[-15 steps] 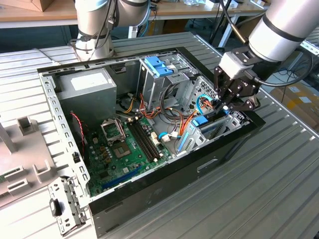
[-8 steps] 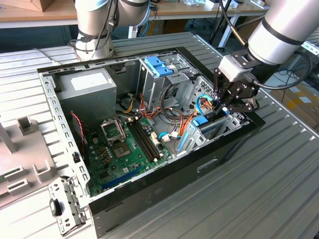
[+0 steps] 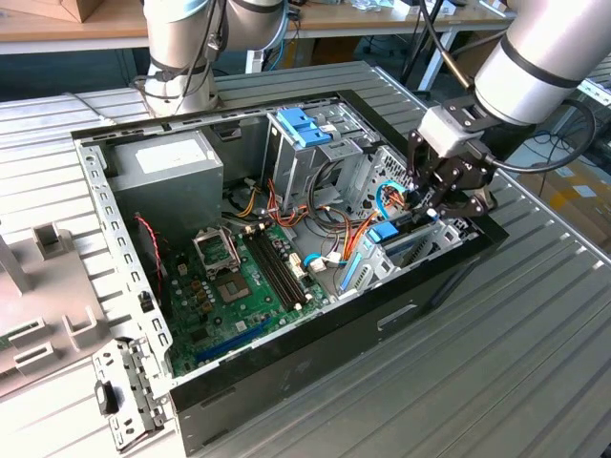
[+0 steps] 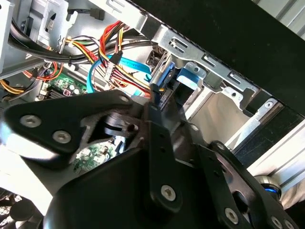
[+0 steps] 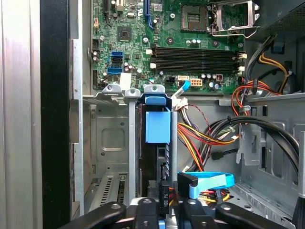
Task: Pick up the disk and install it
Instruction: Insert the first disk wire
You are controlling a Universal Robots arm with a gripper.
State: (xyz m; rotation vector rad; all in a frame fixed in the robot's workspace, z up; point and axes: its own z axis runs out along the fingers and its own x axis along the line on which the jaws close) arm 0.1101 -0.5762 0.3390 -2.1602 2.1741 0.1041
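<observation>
The disk [image 5: 161, 164] stands on edge in a narrow slot of the metal drive cage [image 5: 109, 143] at the front of the open computer case [image 3: 315, 329]. Its blue carrier tab [image 5: 157, 126] points toward the motherboard. In the exterior view the disk [image 3: 393, 239] sits low in the cage on that view's right. My gripper [image 3: 430, 202] reaches down into the cage from above. In the first wrist view my gripper [image 5: 164, 207] is slightly open at the disk's connector end. The second wrist view has my gripper [image 4: 155, 102] at the blue rail [image 4: 167, 78].
Red, yellow and black cable bundles [image 5: 214, 133] and a blue flat cable [image 5: 209, 181] crowd the space beside the cage. The motherboard [image 3: 239, 286], grey power supply [image 3: 172, 167] and an upper bay with a blue bracket [image 3: 304, 126] lie in the case. A second arm's base [image 3: 181, 67] stands behind.
</observation>
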